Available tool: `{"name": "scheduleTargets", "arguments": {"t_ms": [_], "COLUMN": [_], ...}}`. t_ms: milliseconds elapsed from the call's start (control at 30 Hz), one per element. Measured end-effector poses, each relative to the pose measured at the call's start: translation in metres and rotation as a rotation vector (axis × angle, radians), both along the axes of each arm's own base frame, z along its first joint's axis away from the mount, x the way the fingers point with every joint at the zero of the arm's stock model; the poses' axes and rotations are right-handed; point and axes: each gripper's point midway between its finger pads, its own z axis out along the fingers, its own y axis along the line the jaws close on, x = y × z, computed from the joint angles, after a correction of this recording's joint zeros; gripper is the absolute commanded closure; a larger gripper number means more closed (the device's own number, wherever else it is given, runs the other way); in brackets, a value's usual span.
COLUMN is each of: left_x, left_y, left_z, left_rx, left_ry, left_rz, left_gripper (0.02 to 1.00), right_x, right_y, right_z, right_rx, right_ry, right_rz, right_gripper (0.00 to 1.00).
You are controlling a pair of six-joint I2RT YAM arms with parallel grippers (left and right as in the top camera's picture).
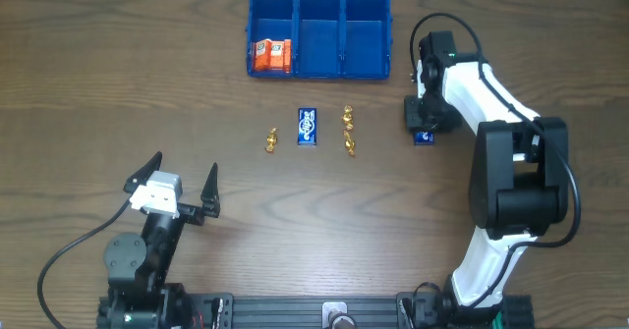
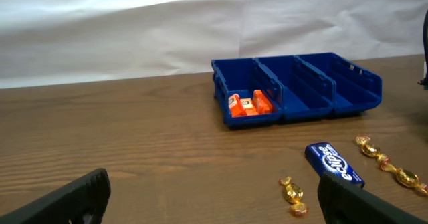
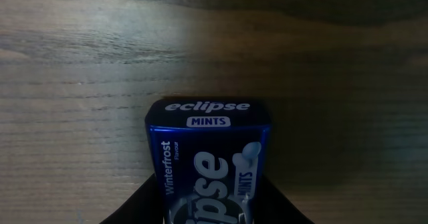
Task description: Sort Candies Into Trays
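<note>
A blue three-compartment tray (image 1: 319, 71) stands at the back of the table, with orange candies (image 1: 270, 56) in its left compartment. In front of it lie a blue mint tin (image 1: 308, 126) and gold wrapped candies (image 1: 272, 139), (image 1: 347, 115), (image 1: 351, 142). My right gripper (image 1: 425, 128) hangs low to the right of the tray, shut on a second blue mint tin (image 3: 208, 160) just above the wood. My left gripper (image 1: 186, 162) stands open near the front left, nothing between its fingers; from it I see the tray (image 2: 361, 90), the lying tin (image 2: 334, 164) and a gold candy (image 2: 292, 194).
The brown wooden table (image 1: 118, 83) is bare at the left and along the front middle. The right arm's white links (image 1: 491, 93) arch over the right side. A white backdrop (image 2: 134, 23) rises behind the table.
</note>
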Motion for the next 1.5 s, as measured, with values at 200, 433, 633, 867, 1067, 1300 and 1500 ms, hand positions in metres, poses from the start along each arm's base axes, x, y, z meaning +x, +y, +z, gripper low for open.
{"name": "scheduleTargets", "arguments": {"t_ms": [200, 433, 633, 867, 1067, 1300, 1500], "left_x": [0.0, 0.0, 0.0, 0.0, 0.0, 0.0, 0.0], "left_y": [0.0, 0.0, 0.0, 0.0, 0.0, 0.0, 0.0], "left_z": [0.0, 0.0, 0.0, 0.0, 0.0, 0.0, 0.0], "left_rx": [0.0, 0.0, 0.0, 0.0, 0.0, 0.0, 0.0], "left_ry": [0.0, 0.0, 0.0, 0.0, 0.0, 0.0, 0.0], "left_rz": [0.0, 0.0, 0.0, 0.0, 0.0, 0.0, 0.0], "left_gripper": [0.023, 0.02, 0.02, 0.023, 0.02, 0.02, 0.02], "right_x": [-0.001, 0.01, 0.062, 0.077, 0.107, 0.137, 0.15], "right_y": [0.001, 0.026, 0.079, 0.145, 0.177, 0.201, 0.208], "right_z": [0.0, 0.063, 0.216, 0.309, 0.28, 0.188, 0.146], "right_rx": [0.008, 0.043, 0.061, 0.145, 0.145, 0.1, 0.09], "right_ry": [0.004, -0.023, -0.406, -0.727, -0.752, -0.642, -0.607], "right_rz": [-0.003, 0.007, 0.047, 0.047, 0.021, 0.006, -0.014], "right_gripper": [0.796, 0.812, 0.812, 0.812, 0.805, 0.803, 0.803]}}
